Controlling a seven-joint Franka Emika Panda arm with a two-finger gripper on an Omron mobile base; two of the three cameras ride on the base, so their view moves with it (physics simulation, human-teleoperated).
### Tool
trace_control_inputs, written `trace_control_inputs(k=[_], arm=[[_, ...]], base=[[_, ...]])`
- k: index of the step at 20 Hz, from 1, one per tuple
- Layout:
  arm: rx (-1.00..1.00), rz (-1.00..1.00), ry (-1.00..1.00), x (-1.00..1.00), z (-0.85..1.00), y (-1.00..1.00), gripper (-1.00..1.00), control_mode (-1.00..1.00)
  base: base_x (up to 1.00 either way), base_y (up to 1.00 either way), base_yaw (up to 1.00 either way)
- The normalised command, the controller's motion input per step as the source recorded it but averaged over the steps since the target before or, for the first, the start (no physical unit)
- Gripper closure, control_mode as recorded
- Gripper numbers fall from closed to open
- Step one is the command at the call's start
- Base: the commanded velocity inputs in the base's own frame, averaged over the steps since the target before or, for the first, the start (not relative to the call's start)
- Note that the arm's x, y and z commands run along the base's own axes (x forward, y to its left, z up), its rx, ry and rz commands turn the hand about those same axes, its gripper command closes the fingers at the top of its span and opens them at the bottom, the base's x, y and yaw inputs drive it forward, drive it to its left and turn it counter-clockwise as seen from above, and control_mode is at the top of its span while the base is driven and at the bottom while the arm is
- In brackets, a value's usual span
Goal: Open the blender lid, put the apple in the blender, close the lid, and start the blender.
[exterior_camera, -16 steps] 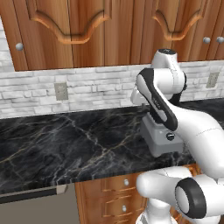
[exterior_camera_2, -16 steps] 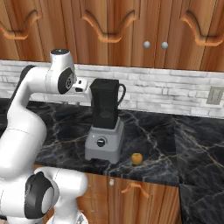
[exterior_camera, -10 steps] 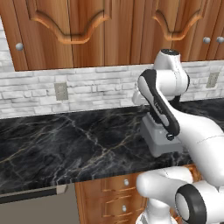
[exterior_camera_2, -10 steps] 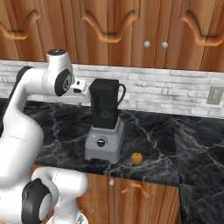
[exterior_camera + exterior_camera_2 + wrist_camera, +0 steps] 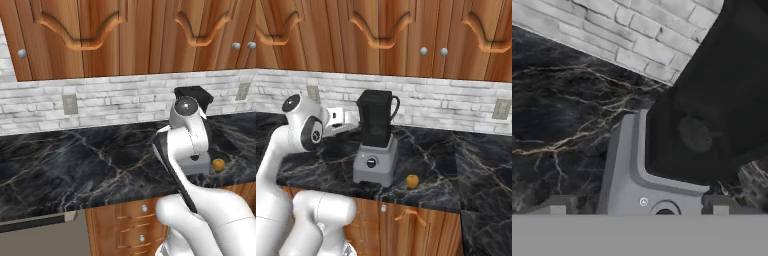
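Fingers (image 5: 557, 206) spread wide, facing blender (image 5: 662, 165)

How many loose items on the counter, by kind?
blender: 1
blender lid, on the jar: 1
apple: 1
Total: 3

Both base views look forward and down over the arm at the same counter (image 5: 456, 170), backsplash and cabinets, one from behind-left, one from behind-right. Both take in the blender (image 5: 376, 142) (image 5: 196, 155) and apple (image 5: 412, 181) (image 5: 218, 164). The hand view sits close to the blender (image 5: 677, 150), tilted, facing its jar and base.
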Motion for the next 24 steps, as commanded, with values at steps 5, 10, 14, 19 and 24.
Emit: trace_control_inputs(k=[5, 10, 14, 19, 24], arm=[[-0.24, -0.19, -0.16, -0.22, -0.04, -0.18, -1.0, -1.0], [-0.08, -0.25, 0.05, -0.16, 0.02, -0.25, -1.0, -1.0], [-0.02, -0.29, 0.16, -0.05, 0.01, -0.14, -1.0, -1.0], [0.0, -0.14, 0.07, 0.0, -0.06, 0.0, -1.0, -1.0], [0.0, -0.1, -0.05, -0.08, 0.05, 0.0, -1.0, -1.0]], base=[[0.0, 0.0, 0.0], [0.0, 0.0, 0.0], [0.0, 0.0, 0.0], [0.0, 0.0, 0.0], [0.0, 0.0, 0.0]])
